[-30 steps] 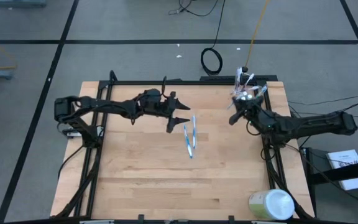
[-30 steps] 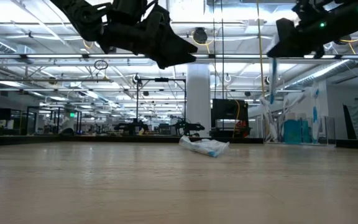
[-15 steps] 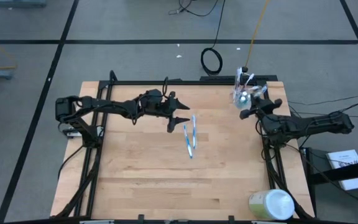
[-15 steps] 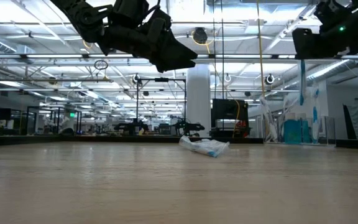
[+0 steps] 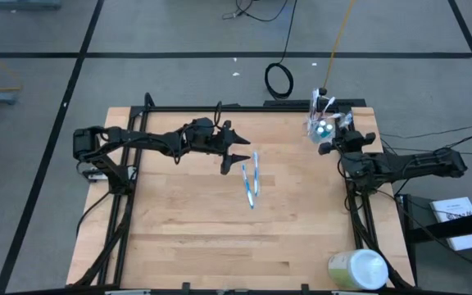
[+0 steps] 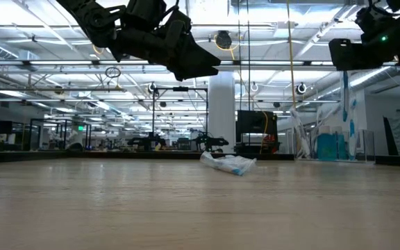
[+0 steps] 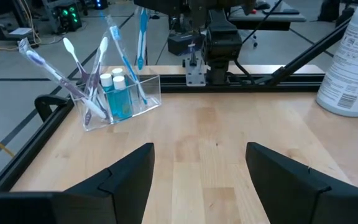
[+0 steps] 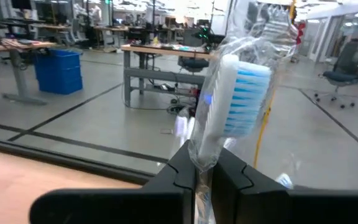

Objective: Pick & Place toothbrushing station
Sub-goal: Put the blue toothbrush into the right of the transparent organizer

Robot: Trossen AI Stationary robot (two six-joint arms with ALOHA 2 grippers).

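**A:** Toothbrush (image 8: 229, 106) in its clear wrapper is clamped upright between the right gripper's (image 8: 205, 163) jaws, bristle head up. Where does that leave the station?

**B:** Partly filled, I'd judge. The clear cup (image 7: 124, 99) stands at the counter's (image 5: 187, 238) far right corner and already holds several brushes leaning outward, plus three white-capped teal bottles. In the left wrist view a blue brush hangs just above the cup, under the right arm.

**A:** So the carried brush is not in yet?

**B:** It looks raised over the cup, not seated. From above, the right gripper (image 5: 340, 141) sits just beside the cup (image 5: 321, 127), so lowering and letting go is what remains for this one.

**A:** And after that?

**B:** Two wrapped brushes (image 5: 251, 180) lie side by side on the bare wood near the counter's middle, well apart from the cup. Those seem left to carry over.

**A:** What is the left arm doing?

**B:** It reaches across from the left edge, and the left gripper (image 5: 238, 149) hovers above the counter just beside the two loose brushes. Its jaws are spread wide with nothing between them; its wrist view shows both fingers (image 7: 129, 177) apart over bare wood.

**A:** The right arm's pose?

**B:** Stretched along the right edge toward the far corner, gripper held high in the level view (image 6: 367, 48). The green-and-white container (image 5: 357, 269) stands at the near right corner, out of the way.
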